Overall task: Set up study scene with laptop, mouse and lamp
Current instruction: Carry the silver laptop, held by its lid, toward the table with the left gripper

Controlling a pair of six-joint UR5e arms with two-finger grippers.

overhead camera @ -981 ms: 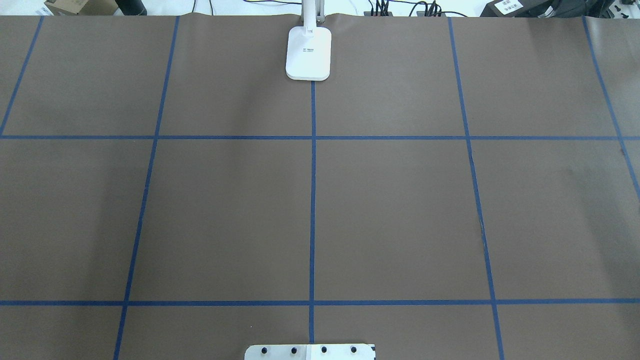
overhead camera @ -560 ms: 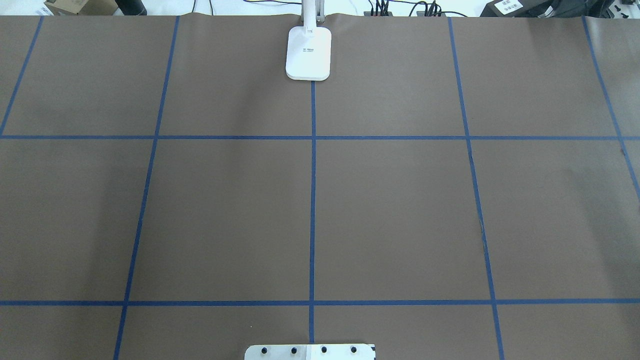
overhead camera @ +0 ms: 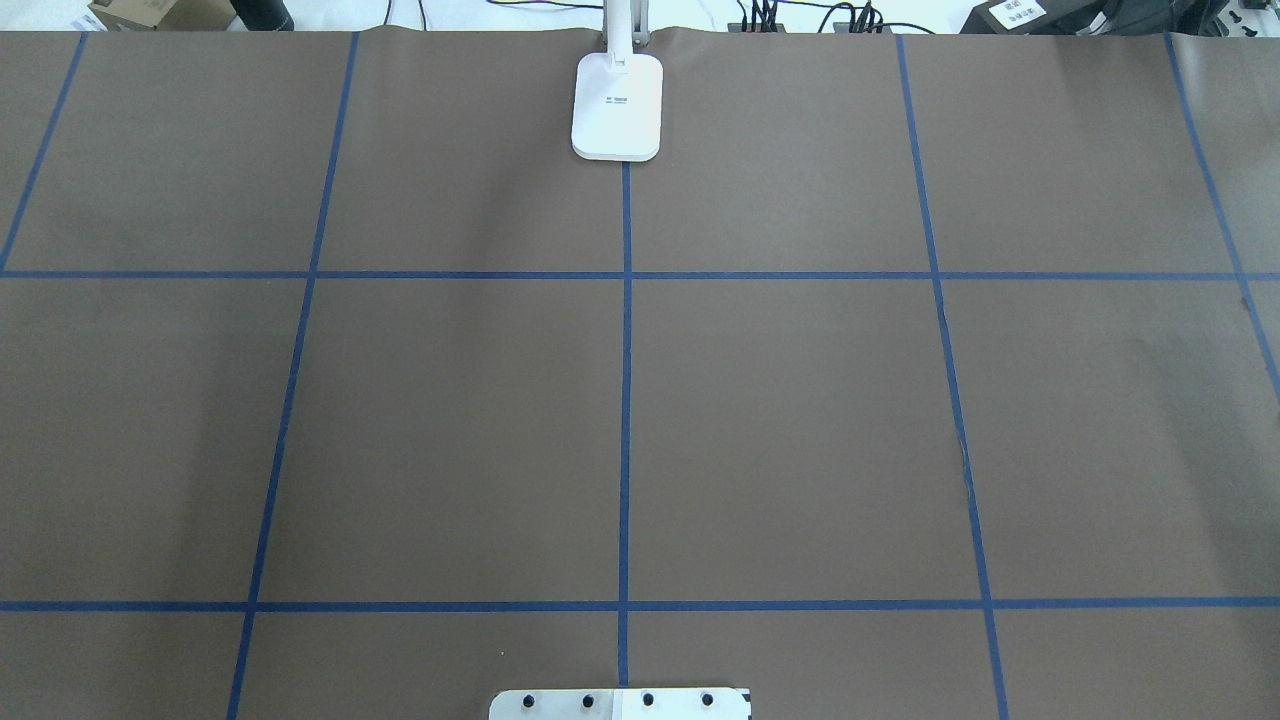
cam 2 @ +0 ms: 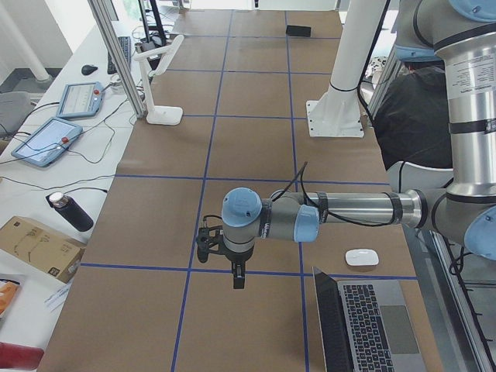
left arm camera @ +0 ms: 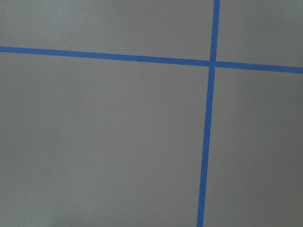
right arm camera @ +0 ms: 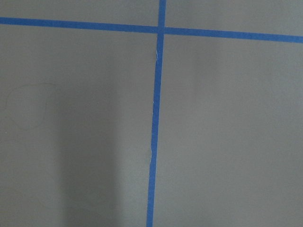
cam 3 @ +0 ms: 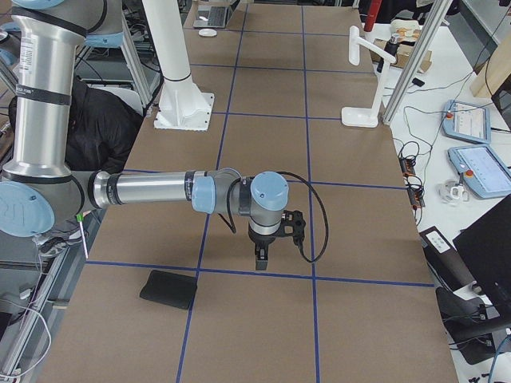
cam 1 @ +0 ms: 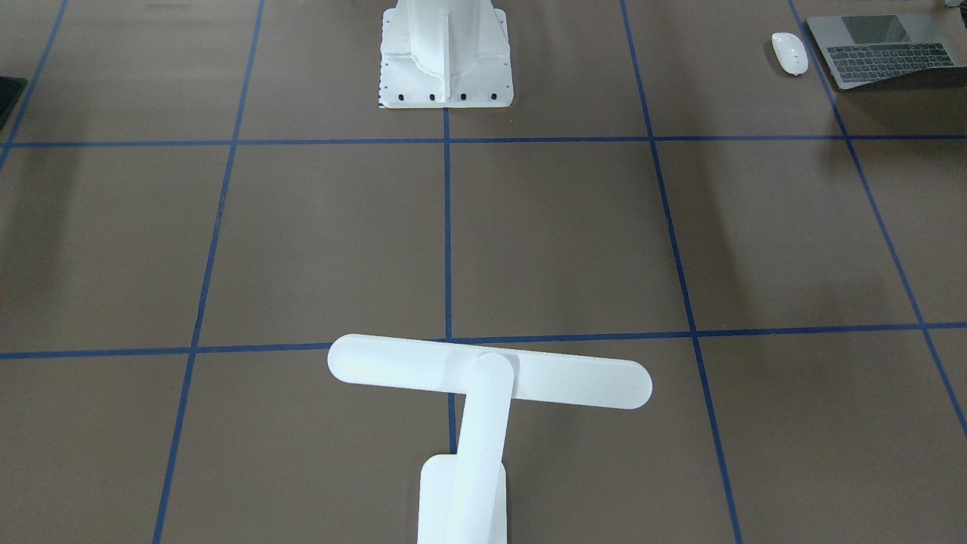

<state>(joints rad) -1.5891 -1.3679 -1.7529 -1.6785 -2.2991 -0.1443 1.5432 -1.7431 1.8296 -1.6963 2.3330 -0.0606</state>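
The white T-shaped lamp (cam 1: pixel 483 378) stands at the table's far middle edge; only its base (overhead camera: pixel 617 105) shows in the overhead view. The grey laptop (cam 1: pixel 884 53) lies open at the robot's near left corner, with the white mouse (cam 1: pixel 789 53) just beside it. My left gripper (cam 2: pixel 239 279) hangs above the table, in front of the laptop (cam 2: pixel 372 325) and mouse (cam 2: pixel 361 257). My right gripper (cam 3: pixel 261 262) hangs above the table's right part. Both show only in the side views, so I cannot tell if they are open or shut. Neither wrist view shows any fingers.
The white bolted pedestal (cam 1: pixel 446 60) stands at the robot's middle edge. A flat black pad (cam 3: pixel 168 289) lies on the near right part of the table. Blue tape lines (overhead camera: pixel 625 400) grid the brown table. Tablets and cables (cam 2: pixel 46 139) lie beyond the far edge.
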